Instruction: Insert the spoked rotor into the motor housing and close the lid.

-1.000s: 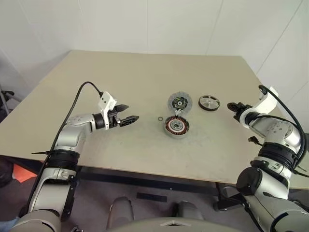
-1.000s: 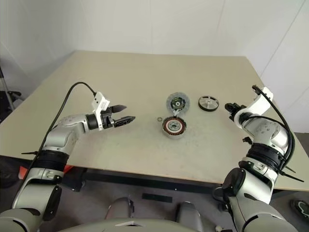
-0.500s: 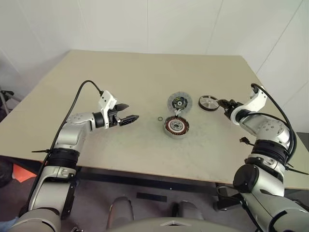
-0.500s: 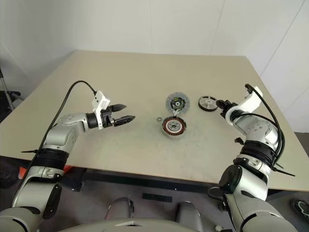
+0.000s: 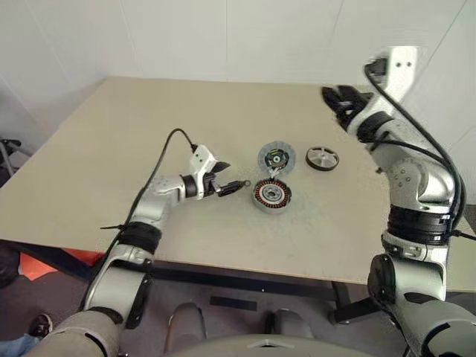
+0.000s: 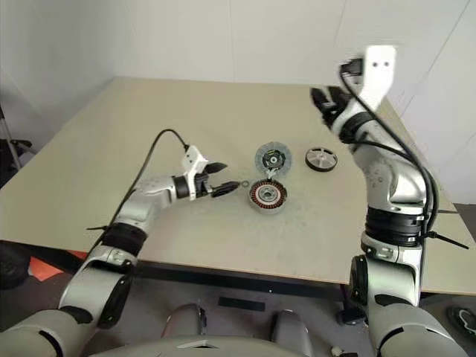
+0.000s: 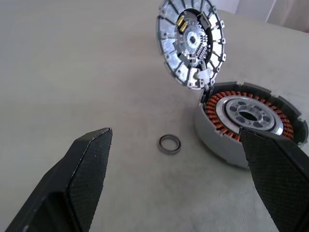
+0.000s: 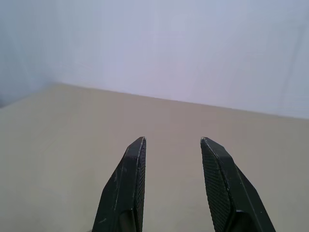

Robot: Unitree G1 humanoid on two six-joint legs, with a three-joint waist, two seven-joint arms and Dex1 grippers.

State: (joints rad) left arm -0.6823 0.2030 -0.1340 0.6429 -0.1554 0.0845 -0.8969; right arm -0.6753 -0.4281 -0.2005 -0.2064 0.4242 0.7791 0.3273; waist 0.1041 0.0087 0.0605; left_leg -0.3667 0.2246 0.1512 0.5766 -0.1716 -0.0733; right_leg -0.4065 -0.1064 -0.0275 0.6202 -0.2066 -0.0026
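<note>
Reaching low over the table (image 5: 111,156), the left gripper (image 5: 232,186) is spread wide and empty, its fingertips just left of a small metal ring (image 7: 169,144) that lies beside the motor housing (image 5: 271,195). The housing is seen with copper windings exposed, and the lid (image 5: 277,158) stands tilted against its far edge. The right gripper (image 5: 338,100) is raised well above the table, part open and empty. The spoked rotor (image 5: 322,158) lies flat to the right of the lid, untouched. The small metal ring is probably to be fetched next, by the left gripper; for the rotor, a grip across its black rim is advised, the wheel being kept level so that it can be lowered squarely over the silver centre, with the leaning lid left undisturbed.
</note>
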